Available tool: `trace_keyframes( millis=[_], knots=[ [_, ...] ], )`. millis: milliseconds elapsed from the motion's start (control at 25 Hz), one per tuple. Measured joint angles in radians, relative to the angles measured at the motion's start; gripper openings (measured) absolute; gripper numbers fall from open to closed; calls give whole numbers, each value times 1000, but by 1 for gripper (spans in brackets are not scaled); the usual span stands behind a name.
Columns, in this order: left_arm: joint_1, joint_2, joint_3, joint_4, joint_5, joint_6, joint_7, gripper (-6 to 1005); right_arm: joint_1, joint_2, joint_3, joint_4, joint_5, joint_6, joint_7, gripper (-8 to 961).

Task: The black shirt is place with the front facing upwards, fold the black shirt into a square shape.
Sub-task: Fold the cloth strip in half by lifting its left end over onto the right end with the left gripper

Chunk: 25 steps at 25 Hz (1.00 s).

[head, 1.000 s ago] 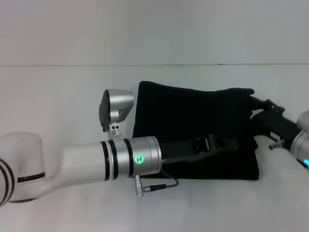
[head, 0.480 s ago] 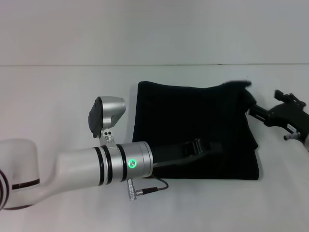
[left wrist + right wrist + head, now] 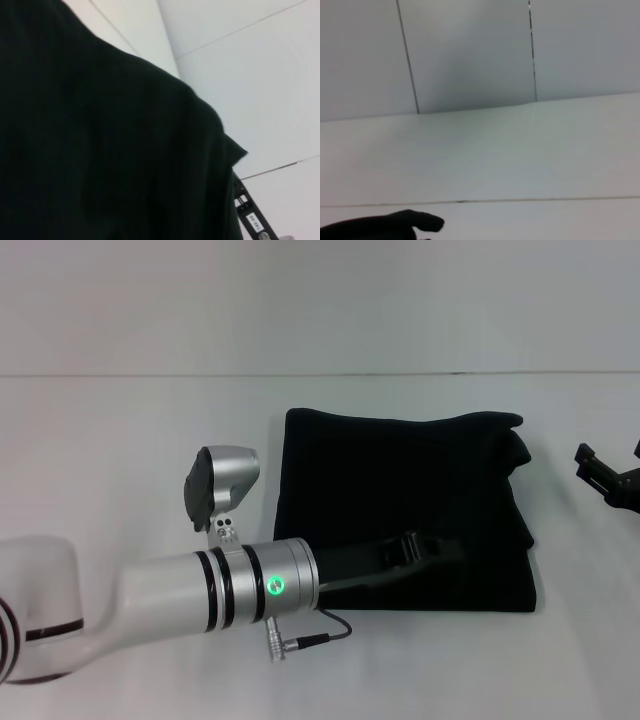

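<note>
The black shirt (image 3: 400,505) lies folded near-square; left gripper (image 3: 430,548) over it, right gripper (image 3: 610,475) off its edge, jaws unreadable.

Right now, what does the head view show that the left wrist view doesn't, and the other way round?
Only the head view shows the whole black shirt folded into a rough square on the white table, the left gripper lying over its near part, and the right gripper off its right edge, apart from the cloth. Only the left wrist view shows the cloth close up, filling most of the picture, with a black labelled bracket at its edge. Both show the shirt's plain black fabric against white surfaces.
</note>
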Motion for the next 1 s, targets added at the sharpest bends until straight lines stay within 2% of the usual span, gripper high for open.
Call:
trace_keyframes(
  millis=[160, 320, 480, 600, 720, 920, 1000],
  knots=[
    [3, 0, -40, -28, 0, 70, 111, 24, -3, 1, 0, 10, 0, -17, 0, 914],
    [18, 0, -87, -52, 4, 177, 220, 138, -6, 1, 0, 13, 0, -18, 0, 914],
    [42, 0, -76, -19, 8, 268, 252, 278, -18, 1, 18, 14, 1, -31, 8, 914],
    [100, 0, -64, 54, 9, 319, 255, 389, -37, 0, 54, 22, 3, -92, 16, 914],
    [174, 4, -62, 146, 9, 347, 264, 630, -61, -3, 50, 27, -18, -216, 31, 914],
    [316, 11, -76, 314, 0, 337, 293, 720, -78, -3, -40, 27, -140, -400, 34, 914],
    [368, 11, -120, 342, -16, 321, 334, 756, -70, 1, -87, 35, -194, -428, 30, 914]
  ],
)
